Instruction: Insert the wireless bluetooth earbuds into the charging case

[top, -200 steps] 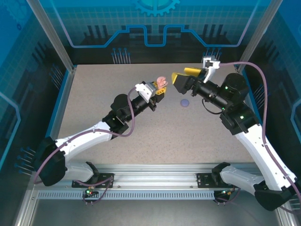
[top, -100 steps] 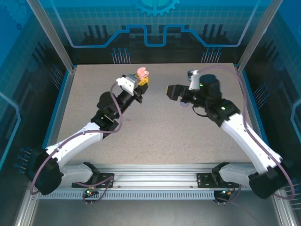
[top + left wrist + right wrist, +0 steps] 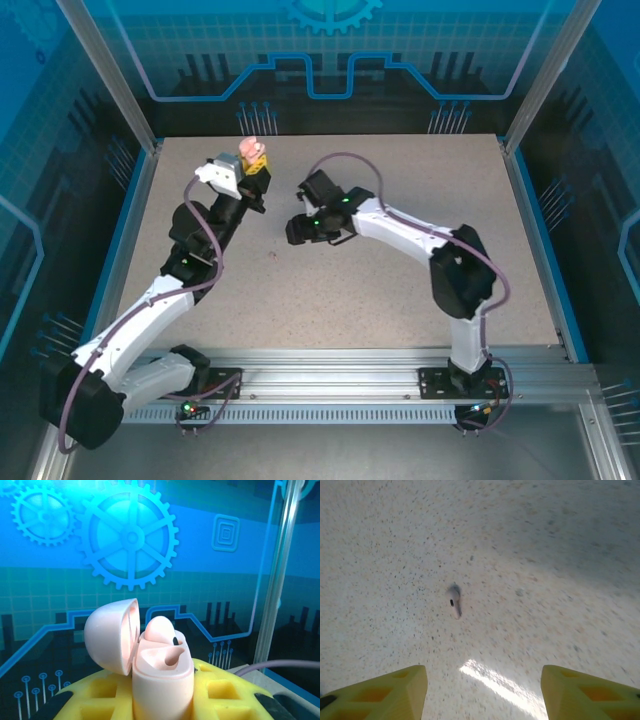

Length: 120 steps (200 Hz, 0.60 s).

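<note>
My left gripper [image 3: 162, 697] is shut on a pale pink charging case [image 3: 161, 677], held upright in the air at the back left [image 3: 254, 149]. The case's lid [image 3: 110, 637] is hinged open to the left. One pink earbud [image 3: 161, 629] sits in the far socket, and the near socket is an empty hollow. My right gripper [image 3: 482, 692] hangs open just above the table, left of centre [image 3: 297, 229]. A single pale earbud [image 3: 455, 601] lies on the table ahead of it, between the lines of its yellow fingers [image 3: 395, 690] and apart from them.
The speckled beige table [image 3: 400, 300] is fenced by blue printed walls and metal posts [image 3: 110, 80]. My right arm [image 3: 420, 240] stretches across the middle of the table from the right.
My right arm has swung from the back right to left of centre and come down toward the table, its jaws narrower. My left arm has carried the case leftward and farther back.
</note>
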Tool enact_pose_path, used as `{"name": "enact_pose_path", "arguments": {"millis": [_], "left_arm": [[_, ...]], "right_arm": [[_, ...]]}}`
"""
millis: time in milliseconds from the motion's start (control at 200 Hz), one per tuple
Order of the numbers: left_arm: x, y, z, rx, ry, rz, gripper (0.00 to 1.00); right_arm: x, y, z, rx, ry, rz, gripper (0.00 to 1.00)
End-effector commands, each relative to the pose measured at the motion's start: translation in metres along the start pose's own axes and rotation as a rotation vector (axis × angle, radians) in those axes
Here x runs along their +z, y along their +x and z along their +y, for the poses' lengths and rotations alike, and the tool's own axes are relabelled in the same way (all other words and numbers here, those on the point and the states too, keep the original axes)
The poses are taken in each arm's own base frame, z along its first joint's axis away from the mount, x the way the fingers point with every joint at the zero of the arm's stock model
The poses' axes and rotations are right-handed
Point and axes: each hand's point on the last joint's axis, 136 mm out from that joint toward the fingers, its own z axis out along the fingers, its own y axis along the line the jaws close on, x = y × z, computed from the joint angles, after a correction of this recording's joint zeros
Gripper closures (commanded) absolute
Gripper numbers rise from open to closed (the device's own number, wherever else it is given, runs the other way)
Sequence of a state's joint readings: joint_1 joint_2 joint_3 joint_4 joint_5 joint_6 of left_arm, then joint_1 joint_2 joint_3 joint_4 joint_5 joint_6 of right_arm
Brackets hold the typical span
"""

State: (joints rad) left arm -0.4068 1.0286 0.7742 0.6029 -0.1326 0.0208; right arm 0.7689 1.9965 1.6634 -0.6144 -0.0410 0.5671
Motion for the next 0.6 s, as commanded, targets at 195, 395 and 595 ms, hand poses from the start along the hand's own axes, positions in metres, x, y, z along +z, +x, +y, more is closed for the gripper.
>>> {"name": "enact_pose_path", "arguments": {"millis": [195,395,595], "left_arm": [[-0.008,-0.005,0.032,-0.049,-0.123,-0.007,1.00],[-0.008,-0.006,0.042,-0.071,-0.148,-0.013,1.00],[-0.009,-0.005,0.043,-0.075,-0.147,-0.014,1.00]], "right_arm": [[0.066,0.012,0.030,-0.163,0.084,0.139,0.53],[0.100,0.023,0.037,-0.239,0.148,0.202,0.53],[0.115,0.032,0.028,-0.260,0.217,0.228,0.53]]}}
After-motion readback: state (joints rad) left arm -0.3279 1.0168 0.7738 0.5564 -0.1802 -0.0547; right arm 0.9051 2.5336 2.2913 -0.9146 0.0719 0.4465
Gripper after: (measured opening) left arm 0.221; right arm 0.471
